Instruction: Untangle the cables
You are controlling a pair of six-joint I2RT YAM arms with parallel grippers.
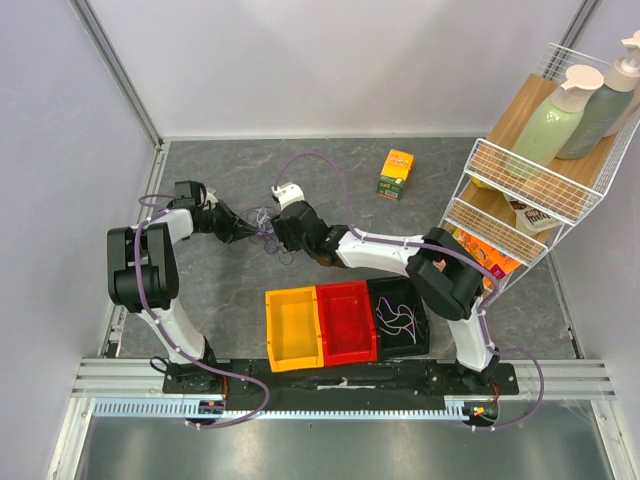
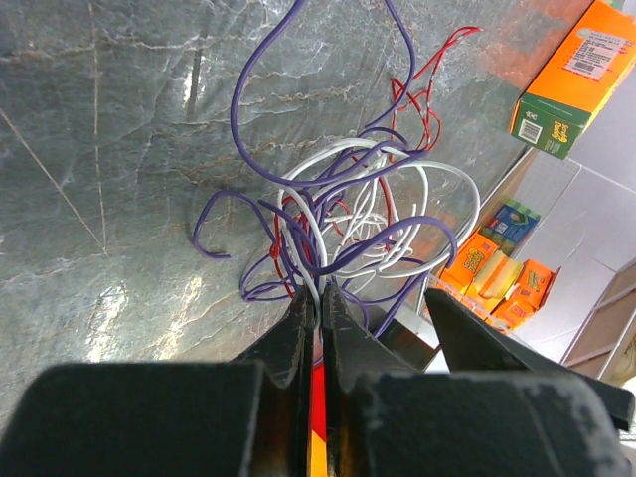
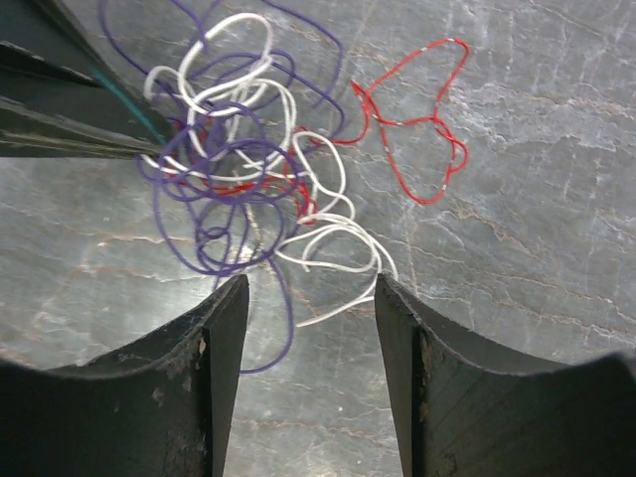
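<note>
The cables (image 1: 262, 228) are a knot of thin purple, white and red wires on the grey table between my two grippers. In the left wrist view the tangle (image 2: 348, 219) spreads out from my left gripper (image 2: 320, 293), which is shut with white and purple strands pinched at its tips. My right gripper (image 3: 310, 283) is open over the table just short of the tangle (image 3: 229, 159). A white loop (image 3: 338, 260) and a purple strand lie loose below its gap, ungripped. A red cable (image 3: 417, 129) trails off to the right. The left gripper's dark fingers (image 3: 60, 109) show at the upper left.
Yellow (image 1: 293, 328), red (image 1: 346, 322) and black (image 1: 421, 322) bins sit side by side near the arm bases; the black one holds a few loose wires (image 1: 396, 320). An orange carton (image 1: 397, 173) stands behind, and a wire rack (image 1: 540, 160) with bottles fills the right side.
</note>
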